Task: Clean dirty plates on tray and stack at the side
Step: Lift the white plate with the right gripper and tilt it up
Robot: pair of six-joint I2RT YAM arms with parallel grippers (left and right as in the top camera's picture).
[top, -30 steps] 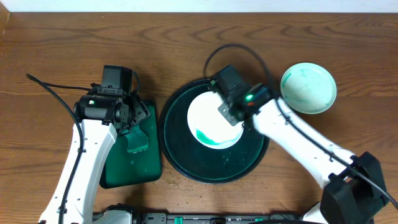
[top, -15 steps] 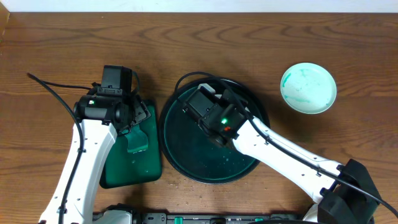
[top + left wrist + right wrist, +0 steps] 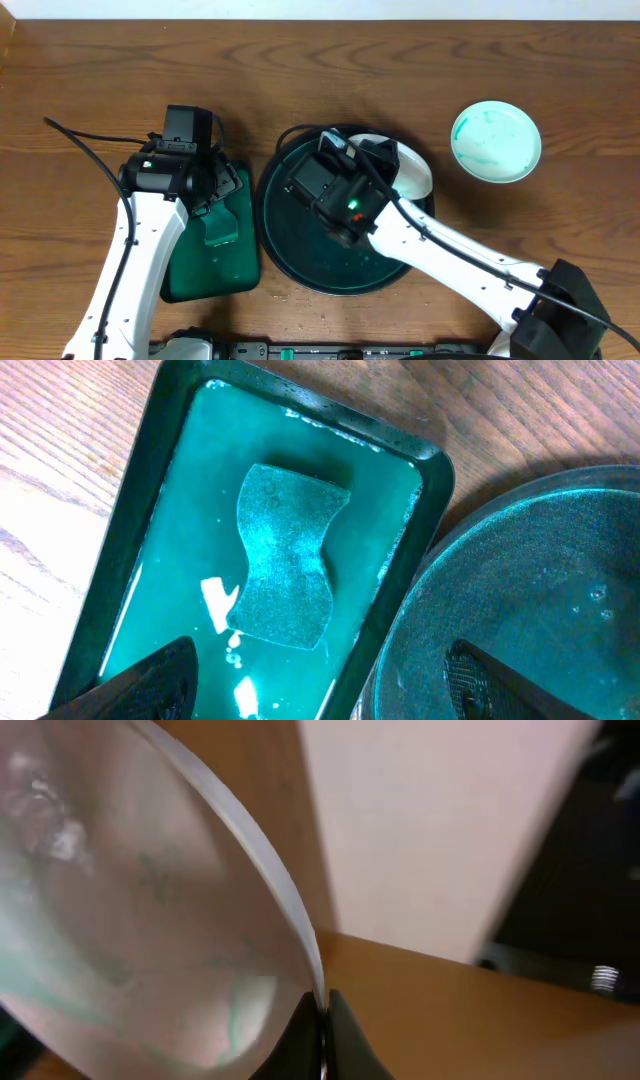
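Overhead, the tray (image 3: 310, 255) lies bare where a smeared plate sat a second ago. Right gripper (image 3: 322, 1020) has clamped that plate (image 3: 412, 170) by its rim and tipped it up over the tray's far right side, ready for wiping. Left gripper (image 3: 320, 682) hangs wide open over the sponge (image 3: 285, 560). A second plate (image 3: 495, 140), green-smeared, rests far right.

Table (image 3: 90, 60): brown wood, visible grain. Round tray (image 3: 300, 252): dark, glossy, wet-speckled. Plate (image 3: 495, 140): smooth glossy white. Sponge (image 3: 285, 555): rough, grainy.
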